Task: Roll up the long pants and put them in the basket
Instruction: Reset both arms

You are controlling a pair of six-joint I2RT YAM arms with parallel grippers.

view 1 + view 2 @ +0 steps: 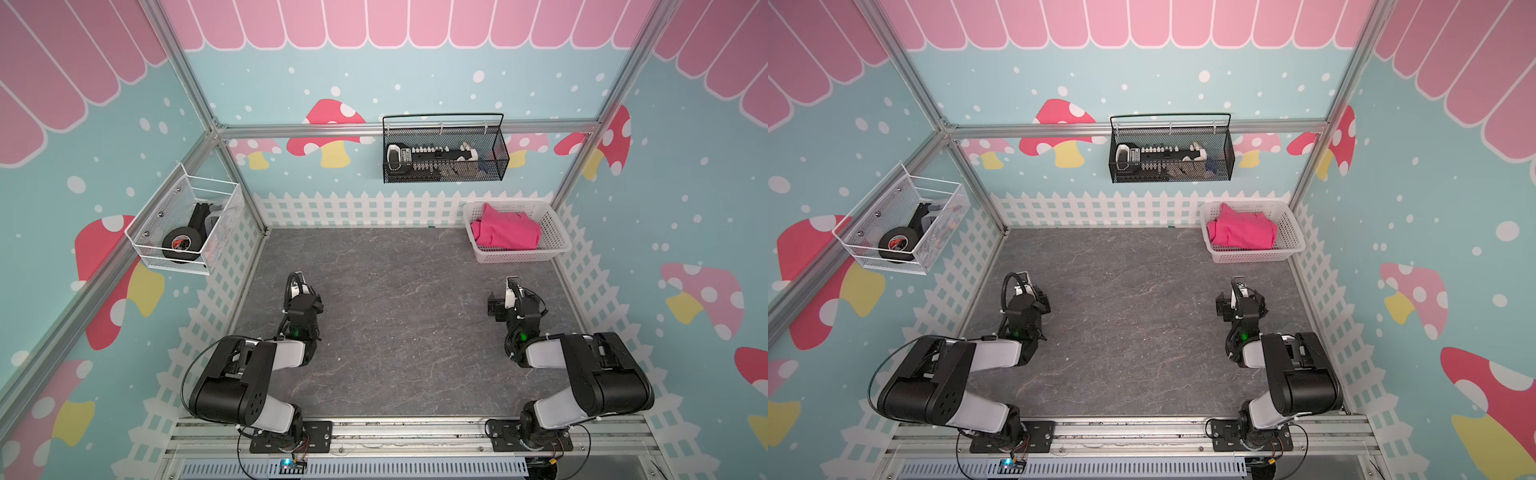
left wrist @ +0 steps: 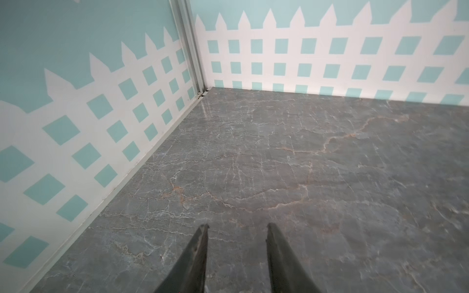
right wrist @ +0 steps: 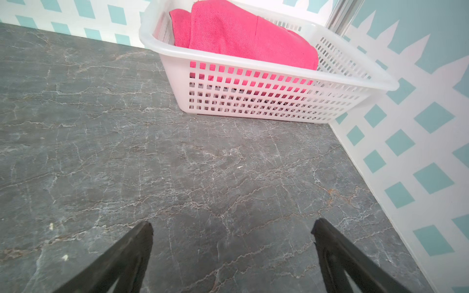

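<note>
The only label we find, an orange one on the black tape roll in the wall-hung wire bin, is too small to read. The long pants, soft hot-pink cloth, lie bundled inside the white slotted plastic basket, ahead of the right gripper and well apart from its dark tapered fingers, which stand wide apart holding nothing. The left gripper has its fingers partly spread and empty above the grey veined marble-look table, with open tabletop running ahead of them to the picket-fence walls.
</note>
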